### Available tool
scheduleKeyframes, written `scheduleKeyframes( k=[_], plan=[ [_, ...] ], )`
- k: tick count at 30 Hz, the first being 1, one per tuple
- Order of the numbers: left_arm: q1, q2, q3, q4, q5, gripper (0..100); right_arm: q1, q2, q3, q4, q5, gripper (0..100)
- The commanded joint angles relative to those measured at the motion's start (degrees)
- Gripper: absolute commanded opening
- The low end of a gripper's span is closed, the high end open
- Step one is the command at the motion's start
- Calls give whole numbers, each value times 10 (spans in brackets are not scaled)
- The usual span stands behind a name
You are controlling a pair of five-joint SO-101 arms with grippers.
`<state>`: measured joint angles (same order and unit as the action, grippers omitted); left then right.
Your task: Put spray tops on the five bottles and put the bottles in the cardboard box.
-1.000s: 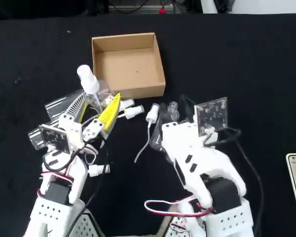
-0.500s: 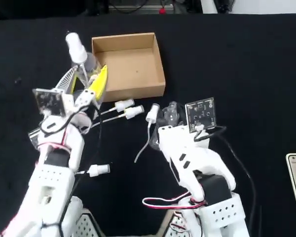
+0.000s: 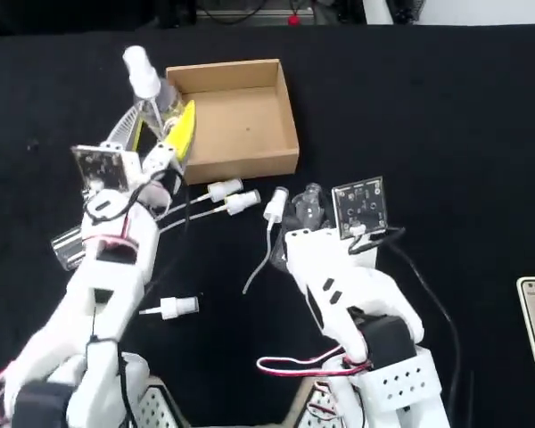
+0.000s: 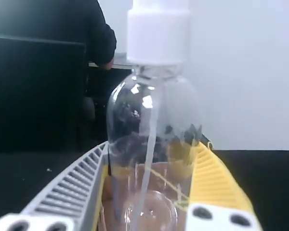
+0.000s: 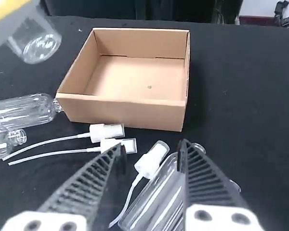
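My left gripper (image 3: 163, 111) pinching a capped bottle (image 4: 151, 130) beside the cardboard box (image 3: 250, 165), right gripper (image 5: 150, 145) fingers spread above a lying bottle (image 5: 154, 202), not touching

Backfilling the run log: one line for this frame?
left tool: shut on capped bottle, raised at box corner | right tool: open, hovering above bare bottle | box: empty

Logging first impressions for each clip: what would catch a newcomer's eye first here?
The left gripper holds a capped bottle raised beside the left wall of the box. The right gripper hovers open above a second bottle lying flat, and loose spray tops lie in front of the box.
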<state>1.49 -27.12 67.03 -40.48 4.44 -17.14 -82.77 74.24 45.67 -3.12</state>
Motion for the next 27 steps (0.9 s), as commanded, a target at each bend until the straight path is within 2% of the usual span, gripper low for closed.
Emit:
scheduleKeyframes(
  k=[1, 12, 27],
  plan=[
    [-19, 78, -116, -16, 4, 210, 12, -6, -1, -13, 1, 174],
    [-23, 339, -336, -18, 4, 211, 12, -6, 7, -13, 1, 174],
    [-48, 584, -592, -18, 4, 214, 12, -6, 7, -13, 1, 174]
  ],
)
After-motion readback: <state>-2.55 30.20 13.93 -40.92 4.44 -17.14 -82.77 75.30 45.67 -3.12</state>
